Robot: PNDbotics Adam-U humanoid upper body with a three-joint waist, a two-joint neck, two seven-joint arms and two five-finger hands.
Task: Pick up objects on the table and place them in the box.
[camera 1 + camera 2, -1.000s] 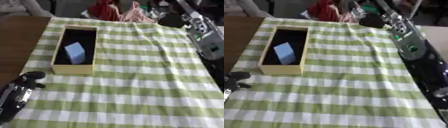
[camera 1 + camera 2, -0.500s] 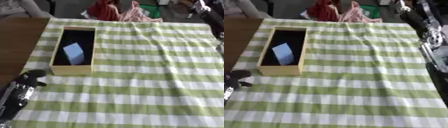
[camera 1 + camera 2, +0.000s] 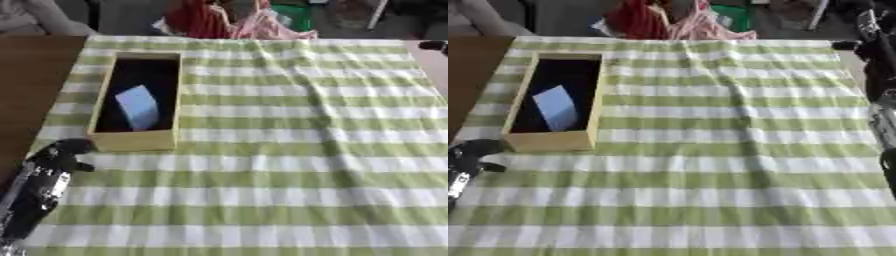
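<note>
One pale blue obj [image 3: 138, 106] in box [image 3: 134, 141], contents blurred

Looks like a staged test corner rather than a lived-in home — a brown wooden table [image 3: 35, 90] half covered by a green-and-white checked cloth [image 3: 289, 150], with a shallow yellow-walled box [image 3: 103, 100] set on it. Beyond the far edge, a heap of red and pink fabric [image 3: 227, 22] sits beside something green [image 3: 293, 15] — clutter of a workroom or lab.
</note>
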